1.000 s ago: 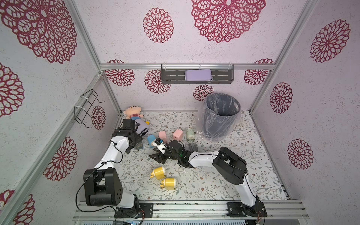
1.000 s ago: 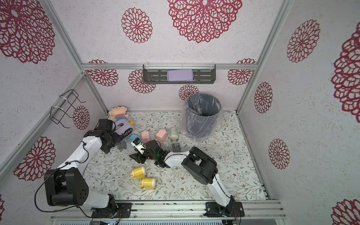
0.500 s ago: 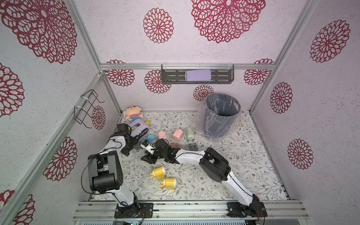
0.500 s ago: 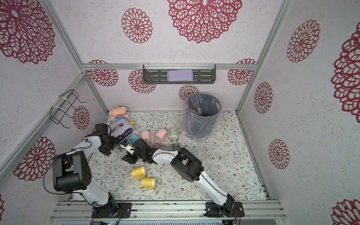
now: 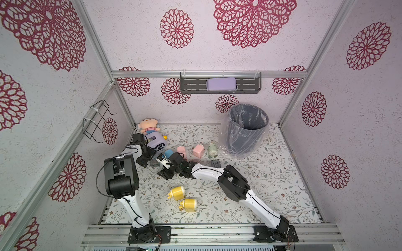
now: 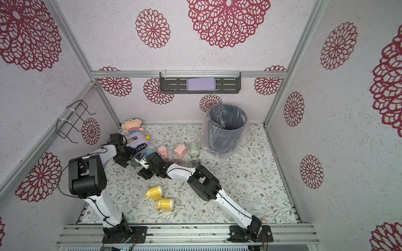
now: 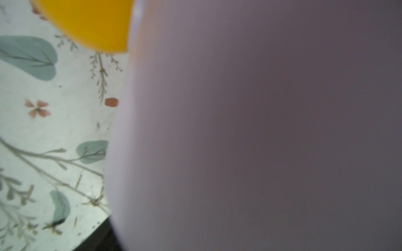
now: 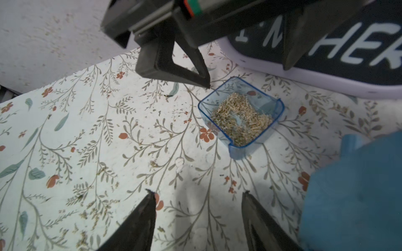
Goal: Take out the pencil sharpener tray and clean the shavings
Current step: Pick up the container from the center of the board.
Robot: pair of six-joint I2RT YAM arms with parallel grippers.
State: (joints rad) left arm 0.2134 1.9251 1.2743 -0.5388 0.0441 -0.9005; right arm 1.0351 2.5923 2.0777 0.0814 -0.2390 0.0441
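Currently the tray (image 8: 240,117) is out and sits mouth-up on the desk (image 8: 87,141), with shavings (image 8: 239,115) heaped inside. It is just beside the purple object (image 8: 326,71) and near the blue body (image 8: 352,191).

Right claw (image 8: 198,195): released, nothing between its tips, aimed toward the tray from a short way off.
Left claw (image 8: 248,76): hangs over the tray's far side, jaws apart and apparently empty. Part of it is cut off in the right wrist view, so take that as likely, not certain.

Risks for you to watch:
- A pinch on one thin wall could tip the tray and dump the shavings. Loose bits already lie on the desk.
- One left fingertip sits almost on the tray's back corner, so a small drift would shove it.
- The bin (image 5: 245,130) is well apart, across the desk. Carry the tray level or it spills on the way.

Orientation: the open top faces up. The thick front panel faces the blue body and the closed back faces the left claw. The footprint looks nearly square, so the long axis, back to front, is slight. It lies diagonal to the right claw's approach, so expect the jaws to meet corners rather than flat walls.
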